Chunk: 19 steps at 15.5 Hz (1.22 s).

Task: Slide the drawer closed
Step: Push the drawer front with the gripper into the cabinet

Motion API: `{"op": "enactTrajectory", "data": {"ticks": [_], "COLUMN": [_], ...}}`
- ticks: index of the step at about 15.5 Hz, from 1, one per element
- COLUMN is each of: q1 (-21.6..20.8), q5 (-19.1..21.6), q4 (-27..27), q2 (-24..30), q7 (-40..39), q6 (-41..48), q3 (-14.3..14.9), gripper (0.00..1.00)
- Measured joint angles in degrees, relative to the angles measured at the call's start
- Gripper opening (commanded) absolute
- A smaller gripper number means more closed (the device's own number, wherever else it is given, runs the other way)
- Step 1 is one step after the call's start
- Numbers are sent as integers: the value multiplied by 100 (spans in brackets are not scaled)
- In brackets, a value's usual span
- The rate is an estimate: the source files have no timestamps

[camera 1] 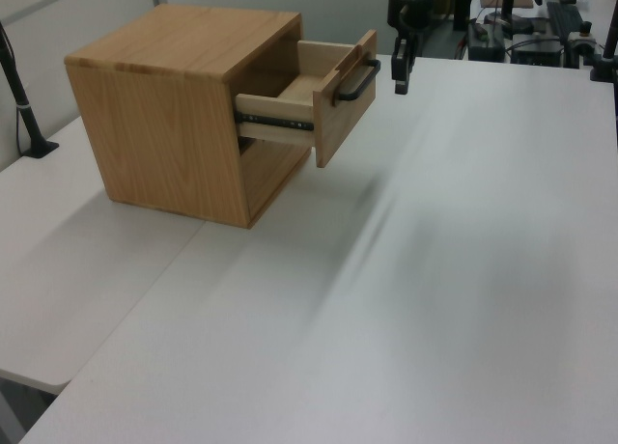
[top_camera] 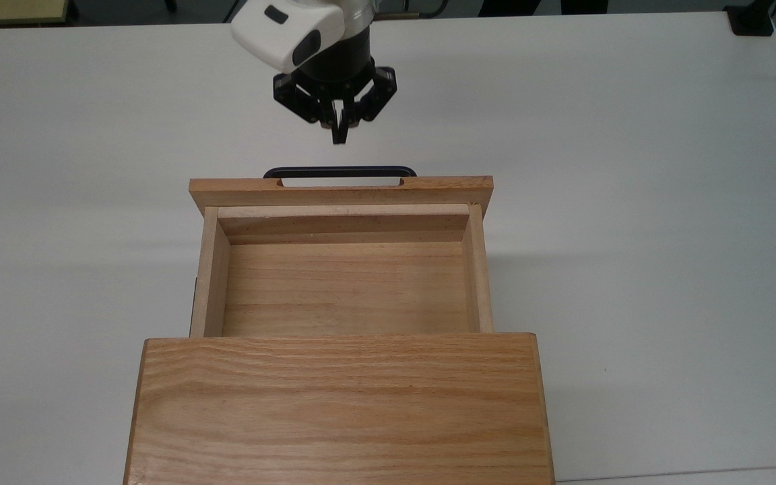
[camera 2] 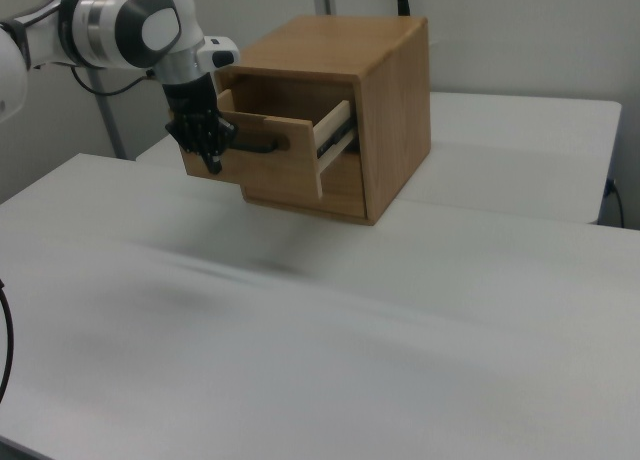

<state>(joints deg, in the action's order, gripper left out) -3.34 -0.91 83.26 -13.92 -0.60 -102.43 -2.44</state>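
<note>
Hovering end effector (top_camera: 339, 138), fingers pressed together, just short of handle (top_camera: 339, 172); drawer (top_camera: 342, 269) pulled out of cabinet (top_camera: 337, 404); table (top_camera: 630, 202) white.

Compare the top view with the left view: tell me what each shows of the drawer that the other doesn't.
Top view alone: the drawer's bare inside floor and three of its walls.

Left view alone: the black slide rail on the drawer's side, and the front panel's outer face.

Both: the drawer pulled out of the cabinet, its black handle, and the gripper short of that handle, fingers together.
</note>
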Motion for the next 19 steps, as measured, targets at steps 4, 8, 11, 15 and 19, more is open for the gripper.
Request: {"op": "enactTrajectory", "data": {"ticks": [4,8,11,15,19], "q1": [-11,-22,-23,-23,-23], "q5": [0,1,1,1,1], "q4": [-28,-36,-47,-253,-394], "q2": [-205,-400,-476,-711,-1010], "q7": [155,226,350,457,535], "q6": [-524,-1077,-1536,-2007,-2999], "q3": [-7,-10,-10,-10,-10], "gripper": [0,0,0,0,0]}}
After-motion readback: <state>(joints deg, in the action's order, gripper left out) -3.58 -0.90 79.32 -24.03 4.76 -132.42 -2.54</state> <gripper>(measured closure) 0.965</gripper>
